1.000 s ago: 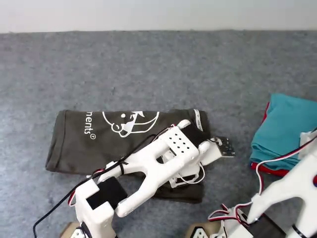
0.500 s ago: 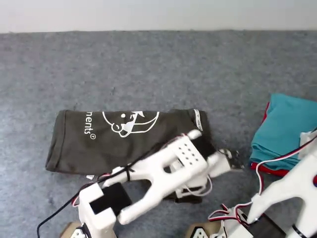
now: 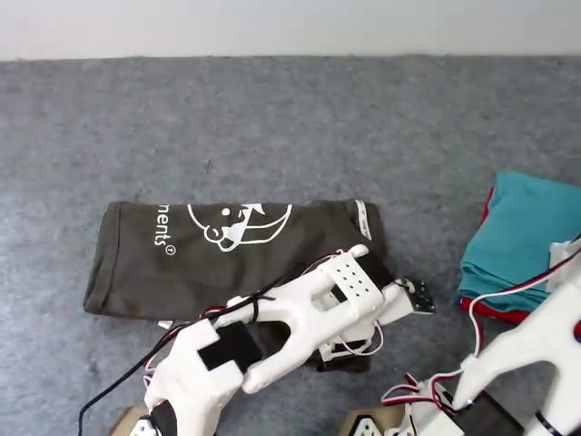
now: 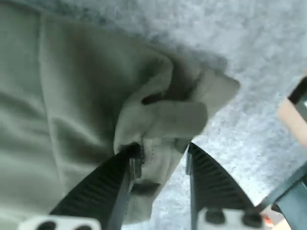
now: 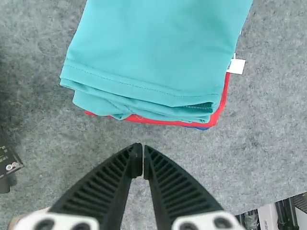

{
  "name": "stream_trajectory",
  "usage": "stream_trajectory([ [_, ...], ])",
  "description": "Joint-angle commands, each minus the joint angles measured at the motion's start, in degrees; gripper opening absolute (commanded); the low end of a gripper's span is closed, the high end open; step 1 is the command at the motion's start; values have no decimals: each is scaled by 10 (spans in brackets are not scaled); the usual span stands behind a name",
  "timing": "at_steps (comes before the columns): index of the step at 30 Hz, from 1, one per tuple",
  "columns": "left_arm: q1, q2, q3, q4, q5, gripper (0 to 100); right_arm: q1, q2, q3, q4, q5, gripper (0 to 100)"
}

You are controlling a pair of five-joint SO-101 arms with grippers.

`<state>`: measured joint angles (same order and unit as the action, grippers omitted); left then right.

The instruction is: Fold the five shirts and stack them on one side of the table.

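**Item 1, left gripper** (image 4: 163, 148): part open around a bunched corner of the dark olive cotton shirt (image 3: 182, 263). I see cloth wadded between the ribbed black jaws, low over the grey felt-like table top (image 3: 272, 118).

**Item 2, the shirt itself:** it lies left of the table's middle, folded into a long flat rectangle. A white printed graphic faces up and a small white label (image 3: 363, 218) sits at the right end. The bunched corner is the near right one, under my left arm.

Handling, as I judge it: light, limp and without stiffness. It will sag and drag, and a one-corner hold may pull the layers apart. I would sooner pinch through all layers at a folded edge and keep the lift low.

**Item 3, right gripper** (image 5: 143, 153): jaws pressed together, holding nothing. It hangs over bare table just beside the stack.

**Item 4, stack at the table's right side:** a folded teal shirt (image 5: 158, 52) lies on top, with the edge of a red shirt (image 5: 220, 103) beneath and a sliver of blue lower down. The edges are fairly square.
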<state>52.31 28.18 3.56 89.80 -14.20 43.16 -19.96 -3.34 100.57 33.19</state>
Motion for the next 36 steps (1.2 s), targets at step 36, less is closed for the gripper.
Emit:
stream_trajectory([
  [36, -201, -123, -16, -131, -62, 28, 2, -19, 0, 22, 3, 12],
])
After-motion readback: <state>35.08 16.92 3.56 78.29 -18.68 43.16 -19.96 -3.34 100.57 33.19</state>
